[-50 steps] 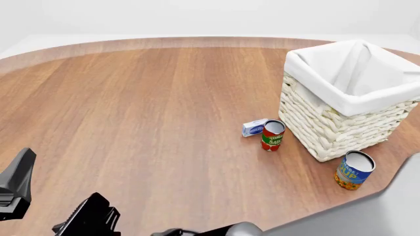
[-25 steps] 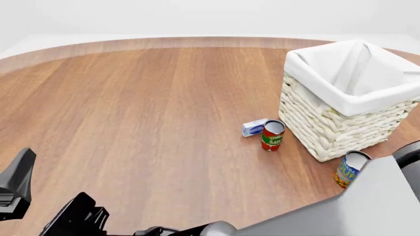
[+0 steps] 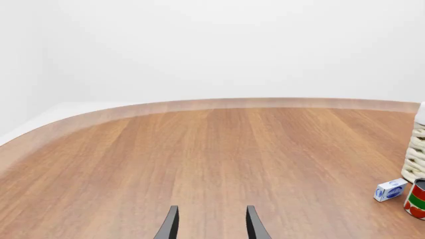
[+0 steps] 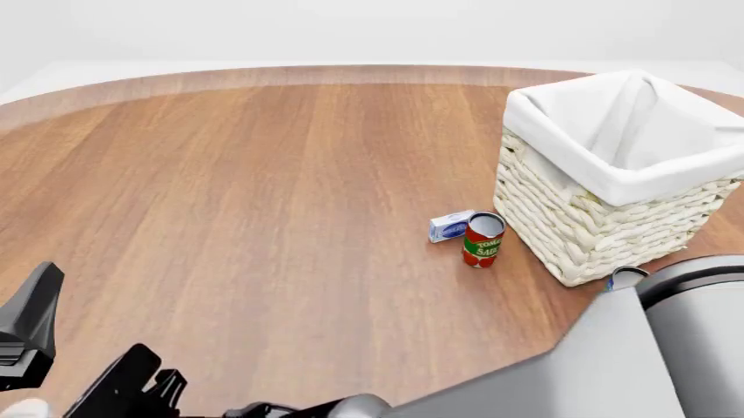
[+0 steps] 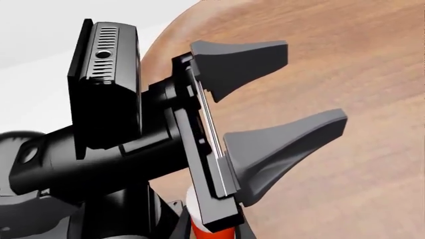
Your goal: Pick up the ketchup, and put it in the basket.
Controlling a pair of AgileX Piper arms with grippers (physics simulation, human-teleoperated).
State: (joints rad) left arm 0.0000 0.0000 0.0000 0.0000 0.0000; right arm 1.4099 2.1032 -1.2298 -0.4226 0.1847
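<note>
The ketchup (image 5: pixel 207 228) shows in the right wrist view, as a sliver of red body under a white cap, low down behind my right gripper. In the front view just its white cap shows, at the bottom left corner. The white wicker basket (image 4: pixel 581 228) with its cloth liner stands at the far right, and its edge shows in the left wrist view (image 3: pixel 417 149). My left gripper (image 3: pixel 212 226) is open and empty, low at the table's near left (image 4: pixel 30 331). My right gripper fills the right wrist view (image 5: pixel 312 84). My right gripper (image 4: pixel 131 389) reaches across to the near left with its fingers apart.
A red-and-green tomato sauce can (image 4: pixel 483 239) and a small white-and-blue box (image 4: pixel 450 225) stand just left of the basket; both show in the left wrist view, can (image 3: pixel 417 199) and box (image 3: pixel 389 189). A blue soup can (image 4: pixel 625 277) is mostly hidden behind my right arm's grey link (image 4: pixel 651 357).
My right arm has swung further left across the near edge; its gripper has moved left and down, and its grey link now covers most of the soup can. The left gripper has not moved.
</note>
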